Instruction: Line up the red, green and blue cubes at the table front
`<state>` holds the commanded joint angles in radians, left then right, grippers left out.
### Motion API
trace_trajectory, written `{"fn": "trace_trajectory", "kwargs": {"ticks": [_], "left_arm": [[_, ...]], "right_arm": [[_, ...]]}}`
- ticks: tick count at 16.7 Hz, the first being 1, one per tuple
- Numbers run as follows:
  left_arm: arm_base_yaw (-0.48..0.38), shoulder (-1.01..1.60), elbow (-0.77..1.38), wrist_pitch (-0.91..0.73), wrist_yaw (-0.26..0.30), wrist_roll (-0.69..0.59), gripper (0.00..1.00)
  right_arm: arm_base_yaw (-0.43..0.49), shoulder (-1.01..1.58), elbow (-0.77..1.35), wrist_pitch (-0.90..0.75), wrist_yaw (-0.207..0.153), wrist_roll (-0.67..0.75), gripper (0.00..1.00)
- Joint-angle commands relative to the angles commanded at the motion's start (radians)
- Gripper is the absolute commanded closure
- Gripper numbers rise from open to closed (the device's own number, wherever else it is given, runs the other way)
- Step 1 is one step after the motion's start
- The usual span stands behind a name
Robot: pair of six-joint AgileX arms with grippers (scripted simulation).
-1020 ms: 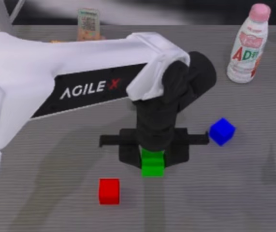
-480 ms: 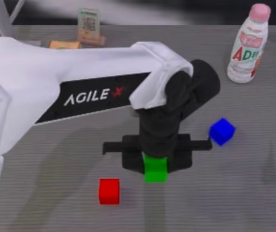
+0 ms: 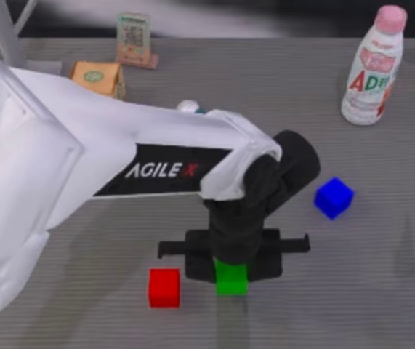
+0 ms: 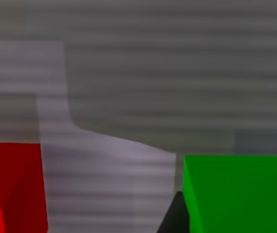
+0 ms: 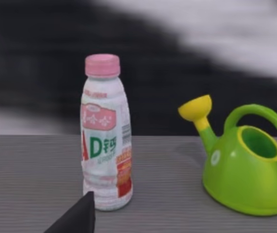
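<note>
Left gripper (image 3: 230,270) clenched on the green cube (image 3: 231,278), which sits just right of the red cube (image 3: 164,287) near the front edge of the tabletop (image 3: 352,291), a small gap between the two. Blue cube (image 3: 333,198) lies apart from the red cube, further right and toward the back; white bottle with pink cap (image 3: 371,67) stands beyond it at the rear. Right gripper: cannot tell its state, only a dark fingertip (image 5: 77,216) shows in the right wrist view, facing the bottle and a green watering can (image 5: 247,170).
</note>
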<state>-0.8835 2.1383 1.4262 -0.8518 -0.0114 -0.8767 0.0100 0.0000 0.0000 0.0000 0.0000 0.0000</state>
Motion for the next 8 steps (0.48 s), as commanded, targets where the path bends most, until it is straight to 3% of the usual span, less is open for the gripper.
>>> {"fn": "trace_trajectory", "kwargs": {"ticks": [2, 8], "left_arm": [[0.0, 0.0, 0.0, 0.0, 0.0, 0.0, 1.0], [0.0, 0.0, 0.0, 0.0, 0.0, 0.0, 0.55]], "right_arm": [[0.0, 0.0, 0.0, 0.0, 0.0, 0.0, 0.0], [0.0, 0.0, 0.0, 0.0, 0.0, 0.0, 0.0]]}}
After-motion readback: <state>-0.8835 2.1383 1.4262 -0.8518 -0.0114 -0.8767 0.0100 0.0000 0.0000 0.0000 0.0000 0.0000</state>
